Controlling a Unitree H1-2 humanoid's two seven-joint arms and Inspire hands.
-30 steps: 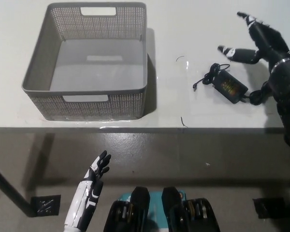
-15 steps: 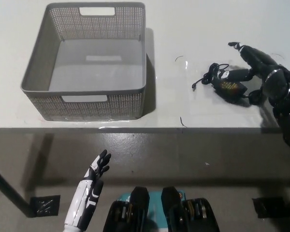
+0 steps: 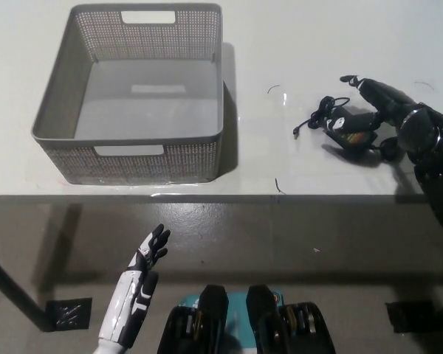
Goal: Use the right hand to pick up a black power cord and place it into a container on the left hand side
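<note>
The black power cord (image 3: 338, 125), an adapter brick with a coiled thin cable, lies on the white table (image 3: 295, 44) at the right. My black right hand (image 3: 387, 114) reaches over the brick from the right, fingers spread and hovering above it, not closed. The grey mesh basket (image 3: 133, 158) stands on the table's left half with nothing inside. My white left hand (image 3: 140, 284) rests low at the lower left, below the table's front edge, fingers apart and holding nothing.
The table's front edge (image 3: 207, 196) runs across the middle of the picture, with dark floor below it. A bare strip of table separates the basket from the cord. Small dark specks (image 3: 279, 184) lie on the tabletop near the front edge.
My right hand has come down and moved left from beyond the cord until its fingers hover over the adapter brick. The cord and basket have not moved. The left hand has barely shifted.
</note>
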